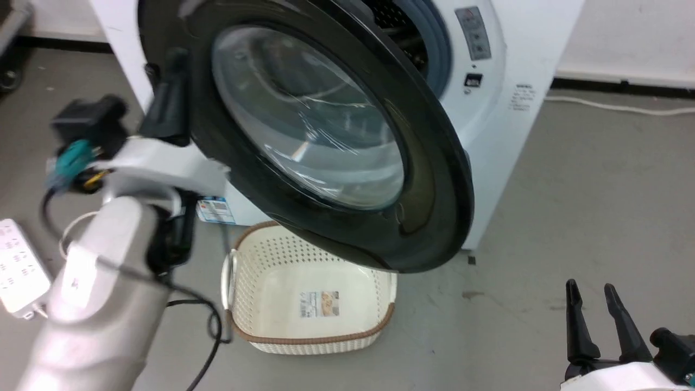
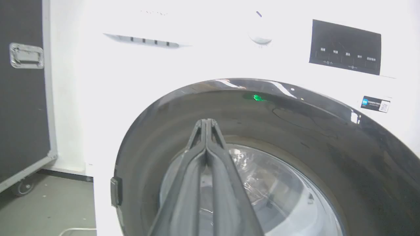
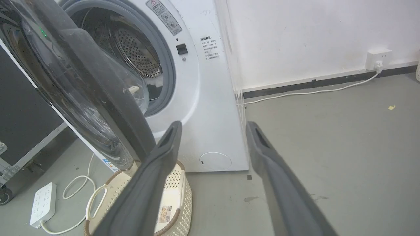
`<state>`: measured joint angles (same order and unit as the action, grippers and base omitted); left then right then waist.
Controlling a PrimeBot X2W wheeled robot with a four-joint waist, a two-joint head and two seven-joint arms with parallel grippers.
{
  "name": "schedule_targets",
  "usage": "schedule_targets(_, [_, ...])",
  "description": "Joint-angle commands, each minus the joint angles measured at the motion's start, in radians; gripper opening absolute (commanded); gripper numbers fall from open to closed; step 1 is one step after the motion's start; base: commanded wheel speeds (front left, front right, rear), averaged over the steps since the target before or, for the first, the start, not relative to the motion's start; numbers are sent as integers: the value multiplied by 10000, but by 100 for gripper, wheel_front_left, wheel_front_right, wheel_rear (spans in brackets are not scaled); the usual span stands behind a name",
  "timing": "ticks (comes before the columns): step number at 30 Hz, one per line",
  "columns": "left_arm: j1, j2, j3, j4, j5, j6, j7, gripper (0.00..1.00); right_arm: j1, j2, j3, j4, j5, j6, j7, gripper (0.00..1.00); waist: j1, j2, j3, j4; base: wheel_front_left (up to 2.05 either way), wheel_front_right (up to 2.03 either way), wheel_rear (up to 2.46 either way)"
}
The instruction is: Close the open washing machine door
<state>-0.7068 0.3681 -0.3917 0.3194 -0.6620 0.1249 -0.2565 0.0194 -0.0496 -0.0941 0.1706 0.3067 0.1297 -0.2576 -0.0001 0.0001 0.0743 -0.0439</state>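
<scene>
Pale forearm and wrist of the left arm crowd the lower left of the head view. From them the left gripper (image 1: 176,62) reaches up to the hinge-side rim of the washing machine door (image 1: 309,119), its fingers (image 1: 165,108) pressed together with nothing between them. In the left wrist view the tips lie over the black rim of the door's outer face, just above the glass; whether they touch it I cannot tell. The right gripper (image 1: 589,288) sits low at the right, well apart from the door, fingers spread and holding nothing.

The door is partway round, neither flung wide nor shut. A wedge of gap shows between its free edge and the machine front, and through it the grey rubber ring (image 3: 170,78) and the steel drum (image 3: 137,49) are visible. By my reading the swing is roughly half made; what is left is the rest of the arc and a final press to latch.

The door stands upright before the machine, with a cream basket (image 1: 304,293) on the floor beneath its lower edge. Being round, it has no real long axis — the line that matters is the hinge, upright at its left edge as the robot sees it. The outer face turns toward the robot, the glass bowl bulges back toward the drum, and the free edge juts out to the robot's right.
</scene>
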Motion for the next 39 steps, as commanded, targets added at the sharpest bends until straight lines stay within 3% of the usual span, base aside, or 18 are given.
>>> schedule_targets(1, [422,75,318,-480,439,213,-41,0,140,-6,15,6,-94,10,-41,100,1,-1,-176,178,0,0,0])
schedule_targets(4, [1368,122,1079,-1684,1527,539,-48,0,230,-6,55,-7,-130,10,-41,100,1,-1,-280,258,0,0,0])
schedule_targets(10, [3422,167,1156,-2177,2642,317,-51,0,313,-6,182,0,-118,10,-41,100,1,-1,-490,199,0,0,0])
schedule_targets(16, [4533,206,1050,-1768,2461,115,-17,0,467,-6,231,32,-78,10,-41,100,1,-1,-663,116,0,0,0])
schedule_targets(23, [5945,-35,1177,-1756,1368,-24,455,0,688,-6,370,72,37,10,-41,100,1,-1,-749,31,0,0,0])
schedule_targets(24, [6047,-78,1203,-1762,1316,14,434,11,686,-6,392,78,43,10,-41,100,1,-1,-750,26,0,0,0])
schedule_targets(25, [6136,-125,1236,-1779,1269,53,403,45,679,-6,409,83,48,10,-41,100,1,-1,-750,21,0,0,0])
schedule_targets(26, [6211,-158,1246,-1793,1247,80,378,96,671,-6,420,86,52,10,-41,100,1,-1,-751,22,0,0,0])
schedule_targets(27, [6259,-176,1248,-1810,1252,110,354,100,663,-6,429,88,53,10,-41,100,1,-1,-754,30,0,0,0])
schedule_targets(37, [6481,-316,1346,-1979,1295,286,149,100,523,-6,197,-141,-288,10,-41,100,1,-1,-780,66,0,0,0])
schedule_targets(38, [6484,-321,1350,-1990,1306,289,135,100,504,-6,144,-175,-390,10,-41,87,1,-1,-777,73,0,0,0])
schedule_targets(39, [6481,-330,1356,-2001,1318,292,120,100,451,-6,31,-267,-475,10,-41,29,1,-1,-770,85,0,0,0])
